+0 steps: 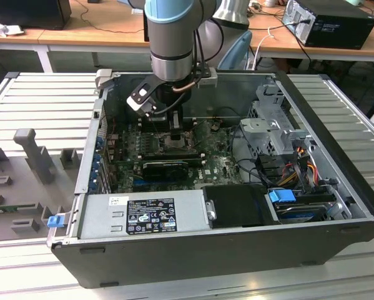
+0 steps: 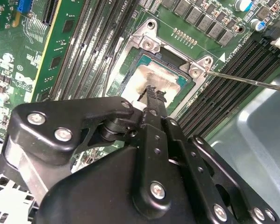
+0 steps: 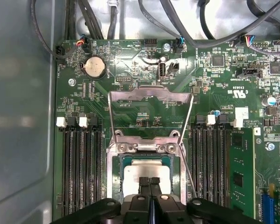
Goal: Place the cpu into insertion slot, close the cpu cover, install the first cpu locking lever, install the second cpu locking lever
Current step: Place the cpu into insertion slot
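Exterior view: my arm (image 1: 171, 37) reaches down into the open computer case (image 1: 336, 206) lying on the worktop (image 1: 43, 100), and my wrist stands in front of the board's middle.

In the second wrist view my jaws are drawn narrow, tips together and holding nothing, right over the pale top of the cpu (image 2: 149, 74). The cpu sits in the insertion slot (image 2: 149, 43), and the cpu cover (image 2: 125, 77) still stands open, swung up away from it. A thin locking lever (image 2: 252, 83) juts out sideways, unlatched.

In the first wrist view a wire bail (image 3: 149, 93) lies swung away from the slot. I judge the cpu placed and the cover step in hand, with no lever locked. The move from here calls for swinging the open cpu cover down over the cpu. My own linkage cuts off the slot's near half, and I cannot tell whether my tips press on the cpu or hang just above it.
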Robot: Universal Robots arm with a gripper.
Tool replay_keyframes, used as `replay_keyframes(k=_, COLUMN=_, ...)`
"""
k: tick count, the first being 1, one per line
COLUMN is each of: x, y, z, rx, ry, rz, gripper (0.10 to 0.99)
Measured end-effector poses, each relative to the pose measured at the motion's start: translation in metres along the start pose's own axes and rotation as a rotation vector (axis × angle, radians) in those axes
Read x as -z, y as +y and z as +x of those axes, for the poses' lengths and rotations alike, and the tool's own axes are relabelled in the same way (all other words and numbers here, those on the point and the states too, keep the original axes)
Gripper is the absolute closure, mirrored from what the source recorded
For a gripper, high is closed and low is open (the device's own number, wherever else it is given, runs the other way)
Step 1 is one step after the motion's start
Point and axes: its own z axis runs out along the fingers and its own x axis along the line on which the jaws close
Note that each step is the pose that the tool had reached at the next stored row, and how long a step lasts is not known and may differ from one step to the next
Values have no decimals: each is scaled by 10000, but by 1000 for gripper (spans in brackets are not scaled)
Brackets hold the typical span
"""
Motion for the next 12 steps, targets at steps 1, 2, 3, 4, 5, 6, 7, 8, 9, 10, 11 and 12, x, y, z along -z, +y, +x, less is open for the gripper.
replay_keyframes(k=1, x=2, y=0, z=0, rx=0, ry=2, rz=-1, gripper=980)
replay_keyframes(k=2, x=7, y=1, z=0, rx=0, ry=0, rz=0, gripper=980)
replay_keyframes(k=3, x=10, y=1, z=0, rx=1, ry=-1, rz=1, gripper=980)
replay_keyframes(k=4, x=15, y=1, z=0, rx=0, ry=-2, rz=1, gripper=980)
replay_keyframes(k=5, x=21, y=1, z=0, rx=0, ry=-2, rz=1, gripper=980)
replay_keyframes(k=6, x=30, y=2, z=0, rx=0, ry=-1, rz=0, gripper=980)
replay_keyframes(k=7, x=39, y=3, z=0, rx=0, ry=-1, rz=0, gripper=980)
replay_keyframes(k=8, x=46, y=4, z=0, rx=-2, ry=-1, rz=0, gripper=980)
replay_keyframes(k=9, x=59, y=5, z=0, rx=-4, ry=-1, rz=0, gripper=980)
replay_keyframes(k=10, x=66, y=5, z=1, rx=-6, ry=-1, rz=0, gripper=980)
replay_keyframes(k=11, x=74, y=6, z=1, rx=-7, ry=-2, rz=0, gripper=980)
replay_keyframes(k=12, x=81, y=6, z=1, rx=-7, ry=-1, rz=0, gripper=980)
